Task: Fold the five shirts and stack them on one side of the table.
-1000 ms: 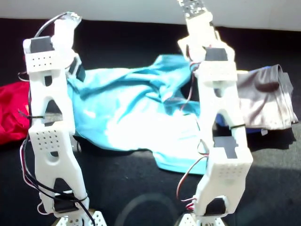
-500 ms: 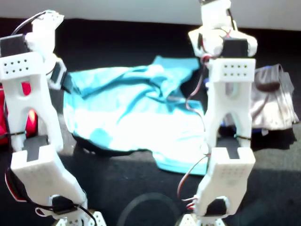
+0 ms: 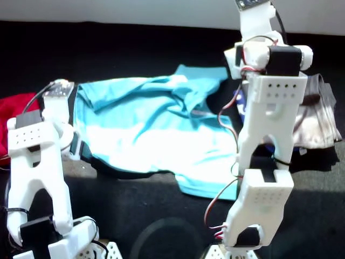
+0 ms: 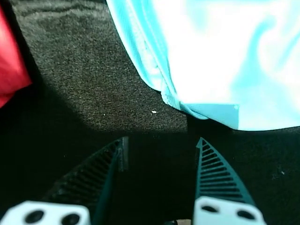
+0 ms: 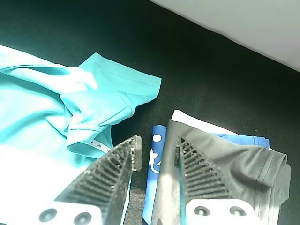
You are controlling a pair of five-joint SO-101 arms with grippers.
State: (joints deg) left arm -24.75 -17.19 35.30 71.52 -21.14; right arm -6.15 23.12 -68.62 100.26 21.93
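Note:
A cyan shirt [image 3: 156, 135] lies spread and wrinkled across the middle of the black table. My left gripper [image 4: 161, 140] hangs open over bare table just short of the cyan shirt's [image 4: 225, 61] near left corner, holding nothing. In the high view the left gripper [image 3: 76, 150] sits low at that corner. A red shirt [image 3: 13, 108] lies crumpled at the far left. My right gripper [image 5: 157, 145] is open and empty above the gap between the cyan sleeve [image 5: 112, 93] and a folded stack. A grey shirt [image 5: 225, 159] tops a blue one [image 5: 154, 157] there.
The folded stack [image 3: 318, 116] rests at the right side of the table, partly behind the tall right arm [image 3: 269, 135]. A pale wall [image 3: 135, 11] runs along the far edge. Bare black tabletop [image 3: 161, 210] lies in front of the cyan shirt.
The left arm has swung down from the shirt's far left edge to its near left corner. The right arm has shifted right and upright. The cyan shirt lies flatter on its left side.

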